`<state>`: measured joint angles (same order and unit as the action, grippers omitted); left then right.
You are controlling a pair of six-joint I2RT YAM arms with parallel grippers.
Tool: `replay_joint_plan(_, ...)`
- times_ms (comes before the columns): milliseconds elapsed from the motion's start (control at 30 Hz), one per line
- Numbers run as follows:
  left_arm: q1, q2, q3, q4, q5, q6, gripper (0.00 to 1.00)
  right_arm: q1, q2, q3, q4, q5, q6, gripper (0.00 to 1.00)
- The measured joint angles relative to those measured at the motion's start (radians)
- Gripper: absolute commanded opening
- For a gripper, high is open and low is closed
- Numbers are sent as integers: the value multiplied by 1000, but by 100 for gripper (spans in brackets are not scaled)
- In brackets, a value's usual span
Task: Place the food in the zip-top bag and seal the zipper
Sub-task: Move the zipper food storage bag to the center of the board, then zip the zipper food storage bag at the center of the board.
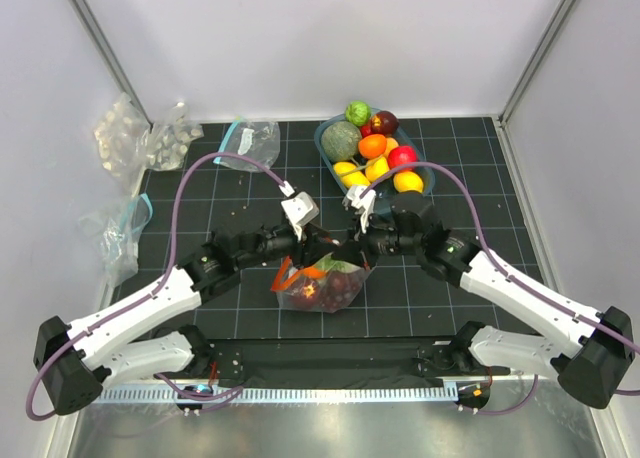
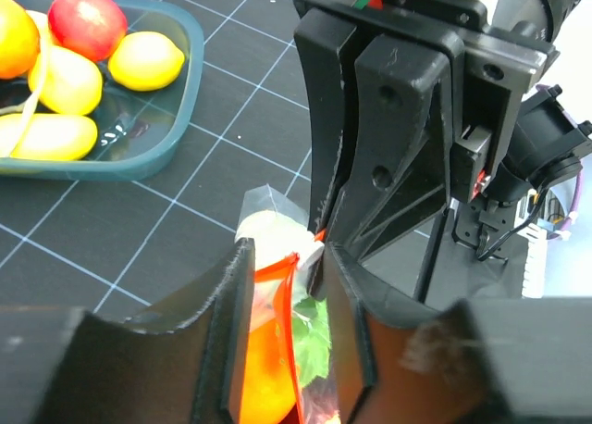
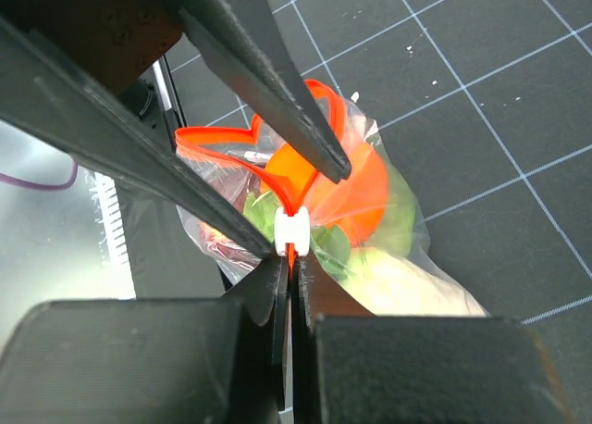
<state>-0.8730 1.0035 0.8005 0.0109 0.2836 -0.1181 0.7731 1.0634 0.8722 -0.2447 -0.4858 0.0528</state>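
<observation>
The zip-top bag is held up by its mouth at my grippers, holding an orange, green leaves and a pale oblong vegetable. Its orange-red zipper gapes in a loop beyond a white slider. My right gripper is shut on the zipper strip just behind the slider. My left gripper is open, its fingers on either side of the strip and the bag's mouth. More food sits in the teal tub: cabbage, lemons, oranges, an apple.
A clear bag with a teal strip lies at the back, another at the left wall. Bags of pale pieces sit at the back left. White walls close in on three sides.
</observation>
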Motion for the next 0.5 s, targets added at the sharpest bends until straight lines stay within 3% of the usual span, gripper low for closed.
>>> replay_joint_plan(133,-2,12,10,-5,6,0,26,6,4,0,-3,0,-6,1)
replay_joint_plan(267,-4,25,22,-14,16,1,21,6,4,0,-10,5,-13,1)
replay_joint_plan(367,-4,31,31,-23,23,2,10,6,4,0,-14,10,-16,1)
replay_joint_plan(400,-4,33,34,-27,25,0,1,5,4,0,-16,13,-17,1)
replay_joint_plan(500,-4,38,47,-35,32,3,0,5,4,0,-23,21,-19,1)
